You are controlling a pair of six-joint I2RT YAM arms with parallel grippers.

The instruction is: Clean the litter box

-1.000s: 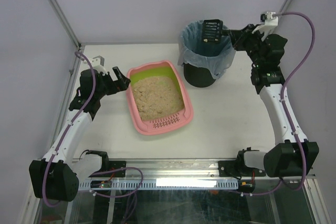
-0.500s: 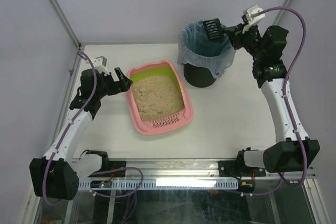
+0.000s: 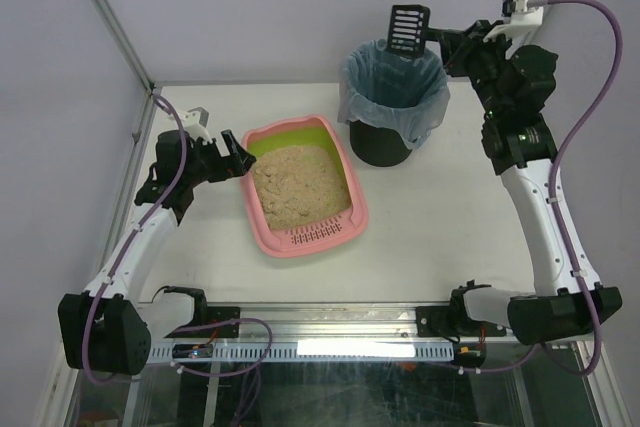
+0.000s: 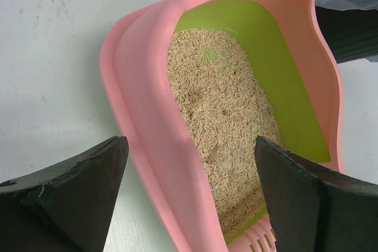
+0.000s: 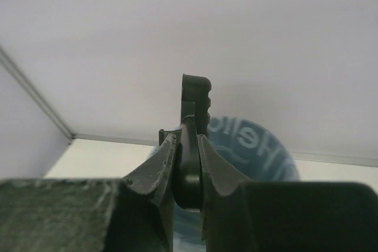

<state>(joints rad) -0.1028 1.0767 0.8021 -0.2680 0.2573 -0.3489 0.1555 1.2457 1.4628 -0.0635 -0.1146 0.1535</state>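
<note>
The litter box (image 3: 262,237) lies on the table (image 3: 430,227) left of the middle, its long sides running from the far edge toward the near edge and its slotted pink ledge (image 3: 320,237) at the near end. Beige litter (image 3: 297,185) covers the floor, and the lime-green inner wall shows at the far end.

My left gripper (image 3: 235,152) hangs at the box's far-left corner, on the side facing the table's left edge, with its fingers spread wide. In my left wrist view the left gripper (image 4: 189,146) has one dark finger over bare table (image 4: 53,57) outside the pink wall and the other over the inside of the litter box (image 4: 147,116), so the left rim runs between them. I cannot tell whether either finger touches the plastic. That view also shows the litter (image 4: 221,110) lumpy and uneven, and a bit of the ledge (image 4: 260,243) at the bottom.

My right gripper (image 3: 440,42) is up in the air at the right side of the round black bin (image 3: 385,147), which stands near the far edge, just right of the box's far-right corner. The bin is lined with a blue bag (image 3: 395,107). The right gripper is pinching the handle of the small black scoop (image 3: 405,27), whose slotted blade stands upright above the bin's far rim. From my right wrist the right gripper (image 5: 188,146) is pressed on the scoop (image 5: 195,92), with the blue bag (image 5: 254,146) below
</note>
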